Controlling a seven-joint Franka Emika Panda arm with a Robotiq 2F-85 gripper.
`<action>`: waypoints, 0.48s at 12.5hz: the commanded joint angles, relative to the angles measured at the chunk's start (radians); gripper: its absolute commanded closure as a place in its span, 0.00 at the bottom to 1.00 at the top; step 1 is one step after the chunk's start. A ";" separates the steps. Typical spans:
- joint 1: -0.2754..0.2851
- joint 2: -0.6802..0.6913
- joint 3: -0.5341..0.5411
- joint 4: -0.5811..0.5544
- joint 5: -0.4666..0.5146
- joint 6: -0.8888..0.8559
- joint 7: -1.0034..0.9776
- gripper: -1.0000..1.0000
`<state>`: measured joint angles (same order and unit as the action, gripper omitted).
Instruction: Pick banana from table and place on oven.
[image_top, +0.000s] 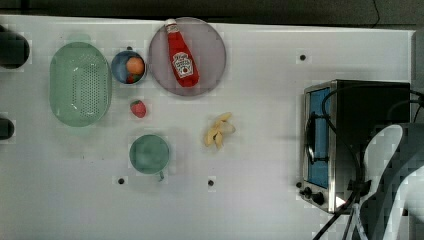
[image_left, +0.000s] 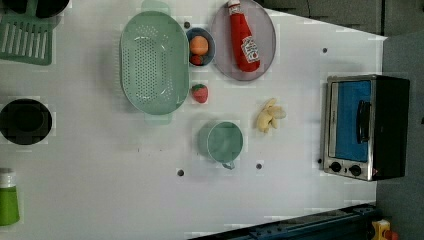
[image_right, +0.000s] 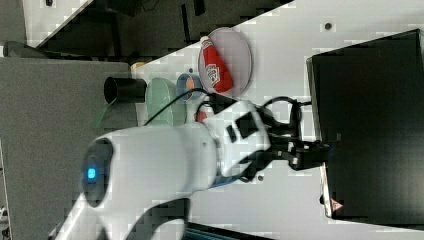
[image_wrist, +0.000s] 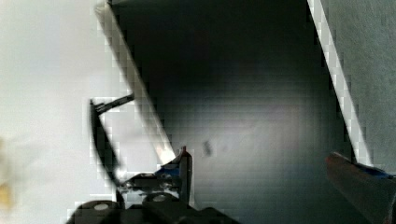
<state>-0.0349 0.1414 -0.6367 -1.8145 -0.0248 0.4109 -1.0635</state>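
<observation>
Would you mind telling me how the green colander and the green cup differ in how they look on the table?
The green colander is oval, larger and perforated with small holes; the green cup is round, smaller and solid-walled. The colander lies nearer the top view's left edge, with the cup below and to its right. Both are pale green, open side up, on the white table.

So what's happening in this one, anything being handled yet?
Nothing is held right now. The robot arm is over the oven, and the wrist view shows its gripper with the fingers spread wide over the oven's black top, nothing between them. The banana lies on the white table, between the green cup and the oven and apart from both. So the banana has not been placed on the oven.
</observation>
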 joint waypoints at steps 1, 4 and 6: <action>0.043 -0.145 0.068 0.073 -0.011 -0.204 0.180 0.00; 0.065 -0.242 0.211 0.086 -0.021 -0.349 0.544 0.00; 0.067 -0.288 0.325 0.078 -0.022 -0.355 0.741 0.00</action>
<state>0.0084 -0.1680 -0.3408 -1.7490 -0.0720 0.0676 -0.5435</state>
